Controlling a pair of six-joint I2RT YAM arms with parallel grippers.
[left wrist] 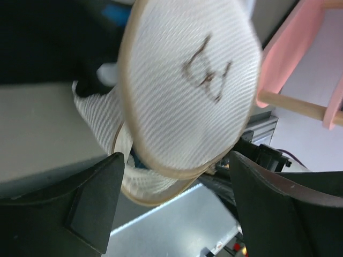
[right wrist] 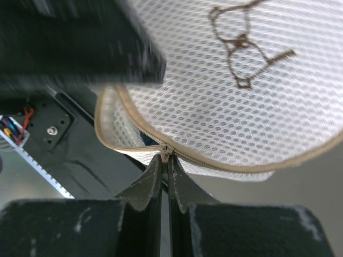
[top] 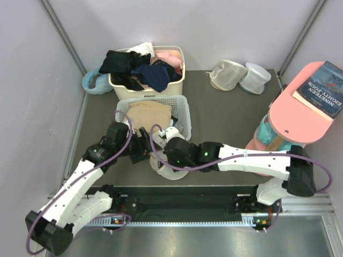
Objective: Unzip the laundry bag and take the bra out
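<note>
Cream-beige mesh laundry bag (left wrist: 187,80) was just on the arm-base side of the white slatted basket (top: 183,110), over the dark surface (top: 225,118). In the overhead view the right arm covered most of it, and only a curve of rim showed.

Right hand (right wrist: 165,160): fingers pressed together, pinching the zip slider (right wrist: 166,149) on the bag's rim. Zip tape ran off both ways from the slider. On one side a dark gap showed between the tape edges, so that stretch was parted.

Left hand (left wrist: 176,160): fingers wide apart, one on either side of the bag's lower rim. Could not tell whether either finger touched the mesh. Nothing was clamped.

Orientation: the drum looked tipped rather than level. Its flat face with the brown bra pictogram (left wrist: 206,69) was turned toward both wrist cameras. The bag is round, so there was no long axis to record. In the left wrist view the face's lower edge stood off the wall beneath it, with a bit of blue in the opening.

Both hands met at the bag, just off the basket's near edge: left hand about at the middle, right hand a little to the right of it.
</note>
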